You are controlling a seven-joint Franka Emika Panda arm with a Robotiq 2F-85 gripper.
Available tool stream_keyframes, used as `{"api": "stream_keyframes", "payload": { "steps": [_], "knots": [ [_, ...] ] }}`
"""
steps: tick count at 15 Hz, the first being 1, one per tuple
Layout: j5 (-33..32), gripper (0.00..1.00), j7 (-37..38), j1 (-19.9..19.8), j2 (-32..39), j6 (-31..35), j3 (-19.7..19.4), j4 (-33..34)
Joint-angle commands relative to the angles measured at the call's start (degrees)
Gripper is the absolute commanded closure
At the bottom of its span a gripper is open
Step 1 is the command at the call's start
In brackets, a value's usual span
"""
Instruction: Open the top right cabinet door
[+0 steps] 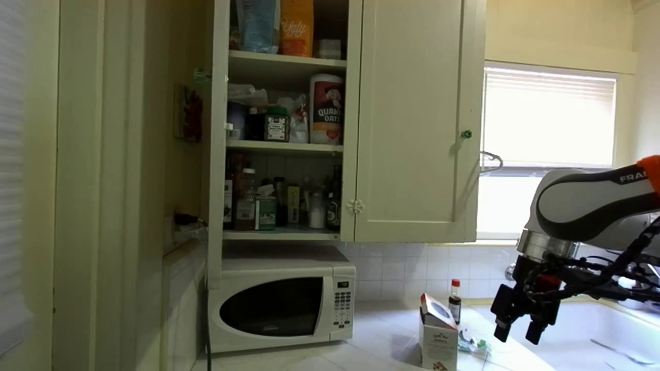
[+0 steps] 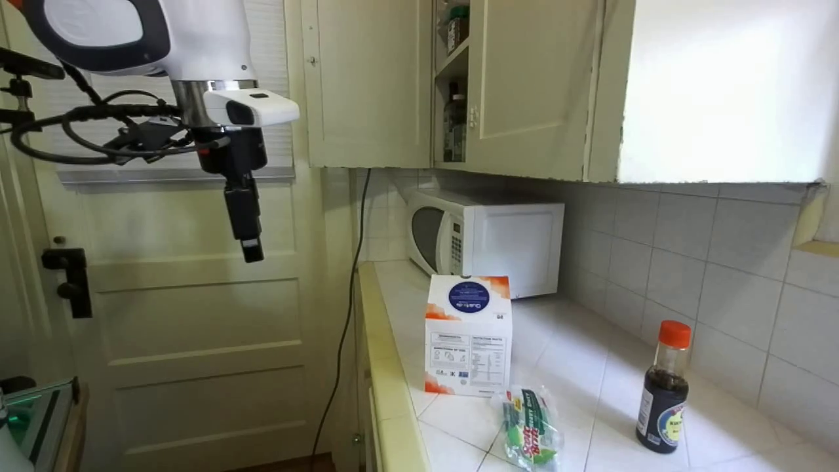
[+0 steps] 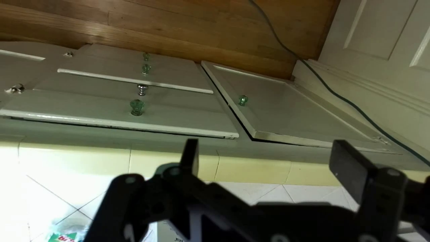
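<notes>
The top right cabinet door (image 1: 410, 118) is cream-white with a recessed panel and appears shut in an exterior view. Its small dark green knob (image 1: 466, 134) is near its right edge. The door also shows at a slant in an exterior view (image 2: 534, 85), where its knob is out of view. My gripper (image 1: 517, 335) points down, lower than the door's bottom edge and apart from it. It also hangs at the left in an exterior view (image 2: 252, 252). In the wrist view the gripper (image 3: 268, 151) is open with nothing between its fingers; the door is out of view there.
The matching left door (image 1: 217, 154) stands open, edge-on, beside filled shelves (image 1: 283, 147). Below are a microwave (image 1: 281, 299), a tea box (image 2: 468, 334), a sponge pack (image 2: 529, 426), a sauce bottle (image 2: 663, 400) and a sink (image 1: 593, 319). A cable (image 2: 347, 328) hangs down.
</notes>
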Motion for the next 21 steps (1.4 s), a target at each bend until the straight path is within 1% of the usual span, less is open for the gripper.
{"api": "stream_keyframes", "payload": {
  "steps": [1, 7, 9, 11, 15, 18, 21],
  "knots": [
    [0.82, 0.00, -0.67, -0.99, 0.14, -0.17, 0.88, 0.12],
    [0.81, 0.00, -0.67, -0.98, 0.12, -0.17, 0.94, 0.12],
    [-0.37, 0.00, 0.19, -2.19, 0.59, 3.17, 1.49, 0.15],
    [-1.16, 0.00, -1.22, -3.00, 0.24, 10.16, 1.22, 1.52],
    [-2.65, 0.00, -4.39, -2.84, 2.85, 20.15, 0.66, 8.72],
    [-3.19, 0.00, -5.25, -2.02, 6.64, 29.73, 1.15, 14.88],
    [-4.22, 0.00, -7.15, -1.17, 11.89, 39.45, 0.65, 21.37]
  ]
}}
